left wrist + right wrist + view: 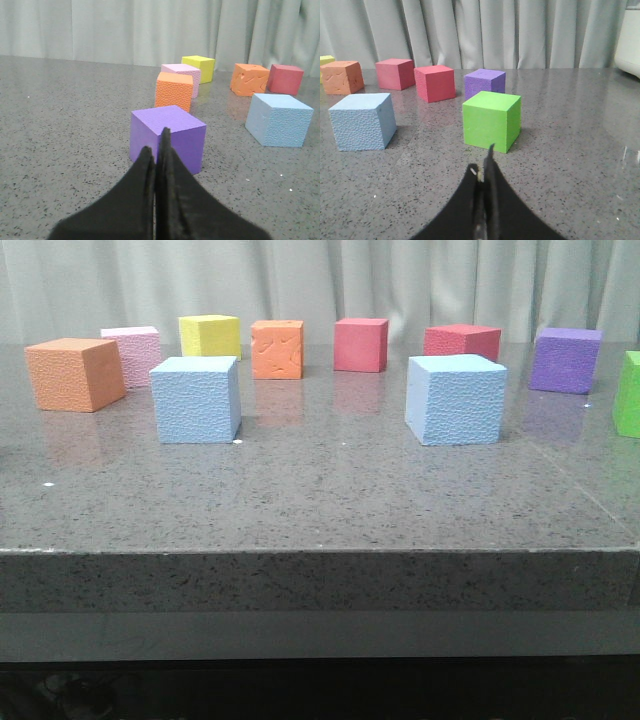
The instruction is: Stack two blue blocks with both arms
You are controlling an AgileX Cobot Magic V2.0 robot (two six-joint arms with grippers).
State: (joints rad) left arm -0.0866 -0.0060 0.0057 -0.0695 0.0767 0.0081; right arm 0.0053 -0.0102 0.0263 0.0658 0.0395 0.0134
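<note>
The 2 blue blocks sit apart on the grey table (320, 500): the left blue block (197, 399) front-right of the orange cube (75, 374), the right blue block (455, 399) far right of it. The left gripper (158, 150) and right gripper (485, 170) are both clenched, empty.

The left gripper (158, 150) is seen only from its own wrist camera: two black, angular fingers pressed together with no gap, holding nothing, low over the table. The right gripper (485, 172) appears likewise from its wrist camera, its black fingers closed tip to tip and empty. Neither arm shows in the front view.
</note>
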